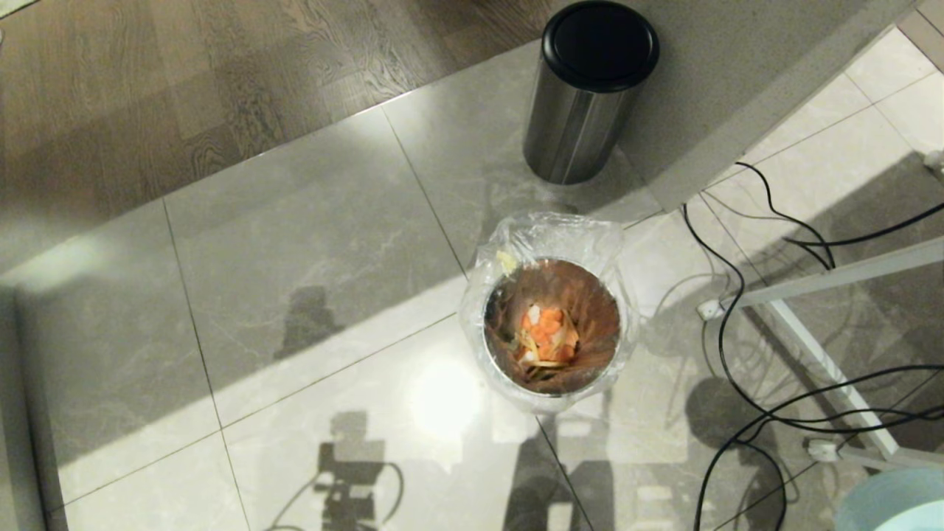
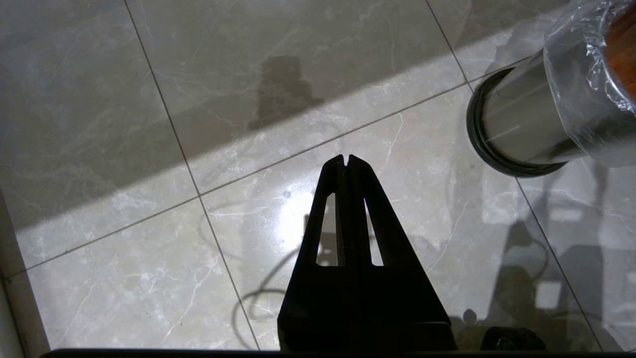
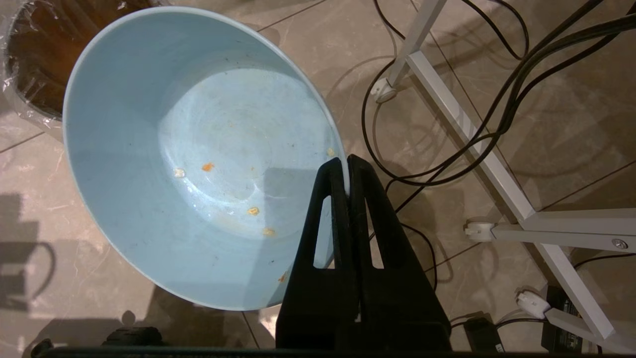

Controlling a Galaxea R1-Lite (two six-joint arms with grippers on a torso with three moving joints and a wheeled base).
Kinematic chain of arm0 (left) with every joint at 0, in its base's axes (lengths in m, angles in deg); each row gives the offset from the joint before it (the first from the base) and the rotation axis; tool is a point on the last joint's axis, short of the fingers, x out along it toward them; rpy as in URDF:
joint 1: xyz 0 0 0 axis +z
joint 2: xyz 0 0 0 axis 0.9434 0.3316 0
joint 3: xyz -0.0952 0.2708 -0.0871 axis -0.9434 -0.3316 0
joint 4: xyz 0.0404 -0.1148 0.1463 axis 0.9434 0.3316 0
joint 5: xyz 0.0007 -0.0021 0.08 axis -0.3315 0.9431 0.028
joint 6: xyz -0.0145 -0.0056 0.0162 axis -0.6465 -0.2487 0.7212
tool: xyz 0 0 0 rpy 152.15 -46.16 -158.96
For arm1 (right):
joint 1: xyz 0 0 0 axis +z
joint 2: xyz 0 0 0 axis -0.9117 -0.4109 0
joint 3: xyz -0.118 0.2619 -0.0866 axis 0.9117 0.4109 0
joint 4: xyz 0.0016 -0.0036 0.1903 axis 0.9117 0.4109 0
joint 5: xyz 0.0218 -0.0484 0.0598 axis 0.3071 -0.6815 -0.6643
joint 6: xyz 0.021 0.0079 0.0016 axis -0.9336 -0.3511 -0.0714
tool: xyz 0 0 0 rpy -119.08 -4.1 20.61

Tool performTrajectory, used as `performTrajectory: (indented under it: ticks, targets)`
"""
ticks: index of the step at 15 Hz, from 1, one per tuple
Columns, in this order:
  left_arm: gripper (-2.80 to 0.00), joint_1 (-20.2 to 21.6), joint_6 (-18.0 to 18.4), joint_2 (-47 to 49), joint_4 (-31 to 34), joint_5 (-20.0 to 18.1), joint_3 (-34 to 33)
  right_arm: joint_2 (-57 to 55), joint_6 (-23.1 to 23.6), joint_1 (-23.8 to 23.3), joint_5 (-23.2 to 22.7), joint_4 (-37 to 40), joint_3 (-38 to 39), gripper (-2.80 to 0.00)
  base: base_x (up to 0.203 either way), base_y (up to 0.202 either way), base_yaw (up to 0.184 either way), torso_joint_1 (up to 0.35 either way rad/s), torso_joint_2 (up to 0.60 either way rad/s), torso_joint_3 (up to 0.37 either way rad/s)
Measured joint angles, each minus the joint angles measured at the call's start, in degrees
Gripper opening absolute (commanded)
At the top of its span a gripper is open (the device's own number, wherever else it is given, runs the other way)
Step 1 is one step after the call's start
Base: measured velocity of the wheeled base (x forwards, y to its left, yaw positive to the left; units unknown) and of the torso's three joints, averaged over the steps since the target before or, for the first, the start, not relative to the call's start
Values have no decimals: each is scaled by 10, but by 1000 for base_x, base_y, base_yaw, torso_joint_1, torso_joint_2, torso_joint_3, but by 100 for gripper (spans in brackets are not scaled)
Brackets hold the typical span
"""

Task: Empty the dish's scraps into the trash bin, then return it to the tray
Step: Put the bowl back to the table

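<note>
The pale blue dish (image 3: pixel 149 149) hangs above the tiled floor, its rim pinched in my right gripper (image 3: pixel 346 166), which is shut on it. Only a few tiny crumbs cling to its inside. A sliver of the dish (image 1: pixel 896 505) shows at the head view's lower right corner. The trash bin (image 1: pixel 549 324), lined with a crinkly clear bag, stands on the floor with the orange and pale scraps (image 1: pixel 547 335) at its bottom. Its side (image 2: pixel 526 124) shows in the left wrist view, off to the side of my left gripper (image 2: pixel 346 160), shut and empty over the tiles. The tray is out of view.
A tall steel bin with a black lid (image 1: pixel 586 88) stands beyond the lined bin. Black cables (image 1: pixel 745 383) and a white metal frame (image 1: pixel 826 354) with a caster lie on the floor to the right. Wooden flooring (image 1: pixel 184 74) begins farther off to the left.
</note>
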Motion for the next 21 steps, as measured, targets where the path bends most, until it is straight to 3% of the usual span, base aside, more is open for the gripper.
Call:
performTrajectory:
  ticks: [6, 21]
  targets:
    - [-280, 0, -1, 0, 0, 0, 0, 0, 2, 0, 0, 0, 0, -280, 0, 0, 0, 1, 1, 40]
    - [-280, 0, 0, 0, 0, 1, 0, 0, 1, 0, 0, 0, 0, -280, 0, 0, 0, 2, 3, 196]
